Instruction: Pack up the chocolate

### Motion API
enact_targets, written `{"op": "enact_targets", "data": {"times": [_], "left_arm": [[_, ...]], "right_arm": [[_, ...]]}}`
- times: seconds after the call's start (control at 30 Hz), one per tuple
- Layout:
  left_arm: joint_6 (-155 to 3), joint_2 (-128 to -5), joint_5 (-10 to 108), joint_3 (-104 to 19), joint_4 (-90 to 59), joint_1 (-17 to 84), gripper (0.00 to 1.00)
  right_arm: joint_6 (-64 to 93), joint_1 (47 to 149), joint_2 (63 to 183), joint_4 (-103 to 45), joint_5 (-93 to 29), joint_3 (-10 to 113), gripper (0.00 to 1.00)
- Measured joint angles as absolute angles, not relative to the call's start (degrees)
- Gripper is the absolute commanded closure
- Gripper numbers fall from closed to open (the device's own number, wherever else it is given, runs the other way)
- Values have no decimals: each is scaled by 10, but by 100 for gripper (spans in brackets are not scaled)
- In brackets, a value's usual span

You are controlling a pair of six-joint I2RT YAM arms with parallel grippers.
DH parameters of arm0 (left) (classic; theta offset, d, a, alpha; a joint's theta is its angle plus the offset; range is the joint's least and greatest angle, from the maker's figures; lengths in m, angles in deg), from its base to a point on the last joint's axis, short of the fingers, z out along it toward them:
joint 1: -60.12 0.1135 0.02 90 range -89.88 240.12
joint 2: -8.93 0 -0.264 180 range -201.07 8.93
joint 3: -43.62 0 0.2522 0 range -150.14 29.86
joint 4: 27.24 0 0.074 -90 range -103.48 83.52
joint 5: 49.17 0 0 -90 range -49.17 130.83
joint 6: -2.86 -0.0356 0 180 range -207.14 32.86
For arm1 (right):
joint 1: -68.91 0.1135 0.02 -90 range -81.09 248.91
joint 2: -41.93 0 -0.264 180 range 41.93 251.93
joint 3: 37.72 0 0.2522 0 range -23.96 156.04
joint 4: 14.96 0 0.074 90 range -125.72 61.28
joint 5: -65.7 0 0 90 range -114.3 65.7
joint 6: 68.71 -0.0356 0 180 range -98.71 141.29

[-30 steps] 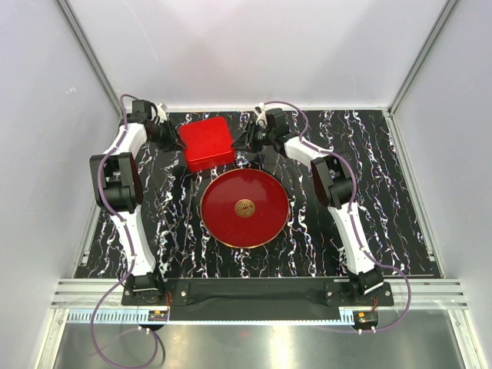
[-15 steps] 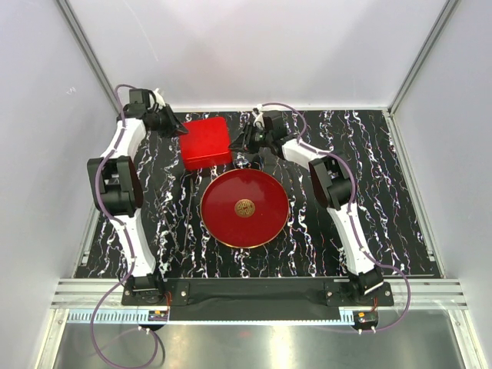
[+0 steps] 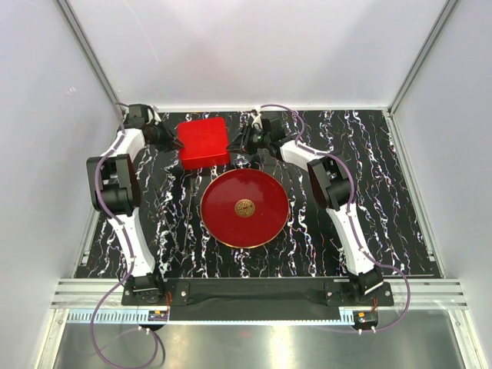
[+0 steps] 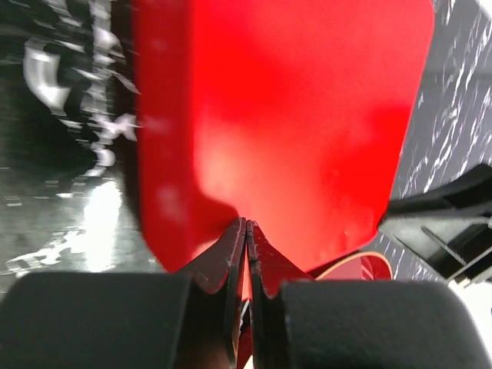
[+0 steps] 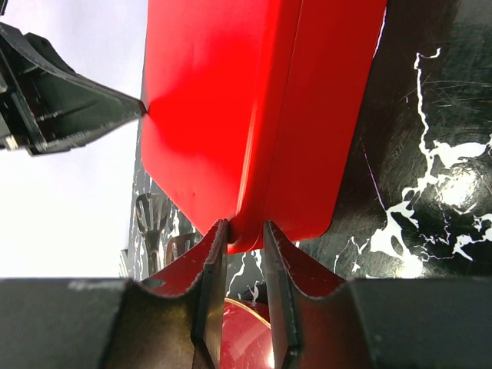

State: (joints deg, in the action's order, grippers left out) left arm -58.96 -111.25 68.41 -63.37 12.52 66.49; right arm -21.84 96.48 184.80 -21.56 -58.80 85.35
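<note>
A: Choc? None in view, none on plate (image 3: 223,223). Prob inside the box (image 3: 204,143) at tabletop's far edge.
B: R fingers (image 5: 209,269) clamp its corner, L fingers (image 4: 223,261) closed tight at its side. Keep it level.

The red box (image 3: 204,142) is glossy and squarish with rounded corners. Its lid is closed down over the base, so the inside is hidden. It is at the far side of the counter (image 3: 369,200), left of centre, turned slightly askew.
</note>
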Motion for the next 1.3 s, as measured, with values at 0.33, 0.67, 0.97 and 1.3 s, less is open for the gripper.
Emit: {"op": "enact_targets", "data": {"times": [0.33, 0.67, 0.97, 1.3], "left_arm": [[-586, -1104, 674, -659, 142, 690, 84], [-587, -1039, 663, -665, 142, 690, 83], [-590, -961, 671, -618, 131, 685, 68], [-640, -722, 665, -578, 163, 627, 1]], "right_arm": [[-223, 976, 1890, -247, -605, 930, 66], [-222, 990, 1911, -290, -615, 982, 50], [-187, 986, 1878, -341, -610, 956, 2], [-95, 953, 1610, -473, -533, 831, 0]]}}
